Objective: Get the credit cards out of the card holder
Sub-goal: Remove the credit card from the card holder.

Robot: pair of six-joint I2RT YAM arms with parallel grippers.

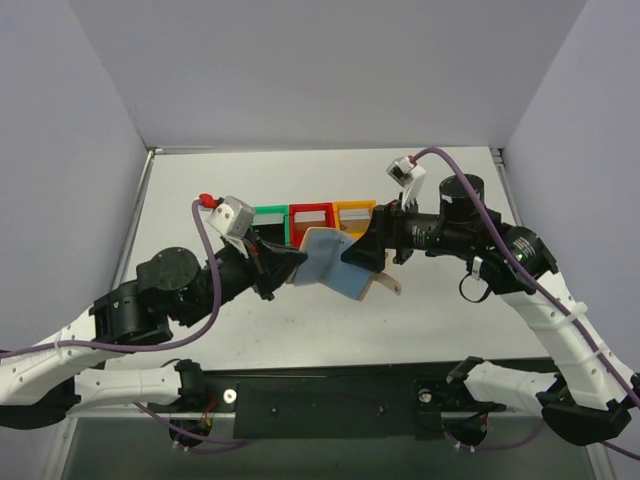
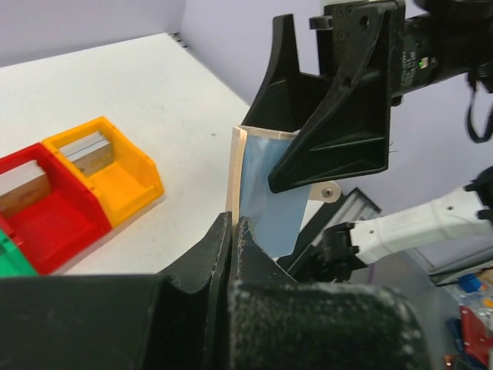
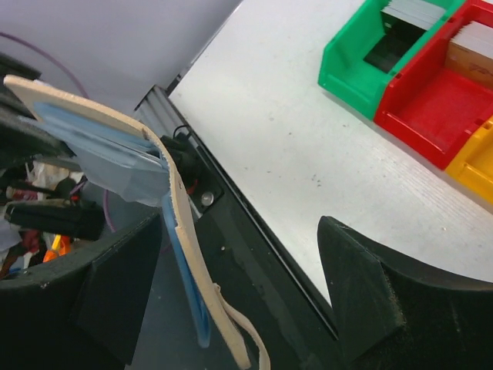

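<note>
- A white table point(image 1: 190, 200), its top faintly speckled, with pale walls on three sides.
- Three open-fronted plastic bins stand on it toward the far side, touching in a row: green bin point(image 1: 270, 212), red bin point(image 1: 311, 214), orange bin point(image 1: 352, 210).

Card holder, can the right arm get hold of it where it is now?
Probably yes. The left gripper pinches the card holder up off the table, and the right gripper, jaws open, straddles its free edge with nothing else between them.
</note>
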